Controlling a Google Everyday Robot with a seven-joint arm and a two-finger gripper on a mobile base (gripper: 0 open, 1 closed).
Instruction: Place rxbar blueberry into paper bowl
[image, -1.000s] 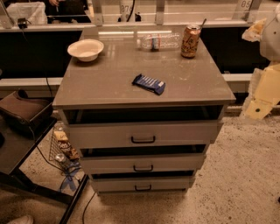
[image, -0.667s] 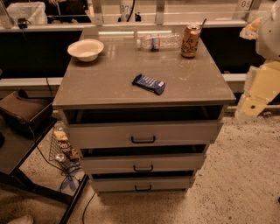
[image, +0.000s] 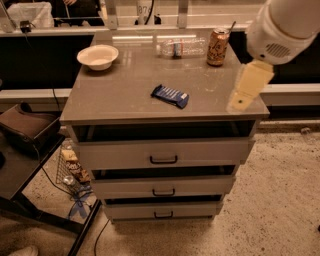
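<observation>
Dark-blue, flat rectangular rxbar blueberry (image: 170, 95) w/ white lettering, lying at an angle near ctr of grey-brown desk (image: 125, 95), toward the front edge. Small round off-white paper bowl (image: 98, 56) upright at far-left corner, well apart from the bar. Clear plastic bottle (image: 177, 47) on its side at the back, near upright orange drink can (image: 217, 47). Cream-coloured tool (image: 249, 86) hanging under bulky white arm housing (image: 282, 30) at frame right, over desk's right front corner, apart from the bar. Grip state: empty; whether open or closed, cannot tell. Below, three grey drawers (image: 163, 150) w/ dark handles.
</observation>
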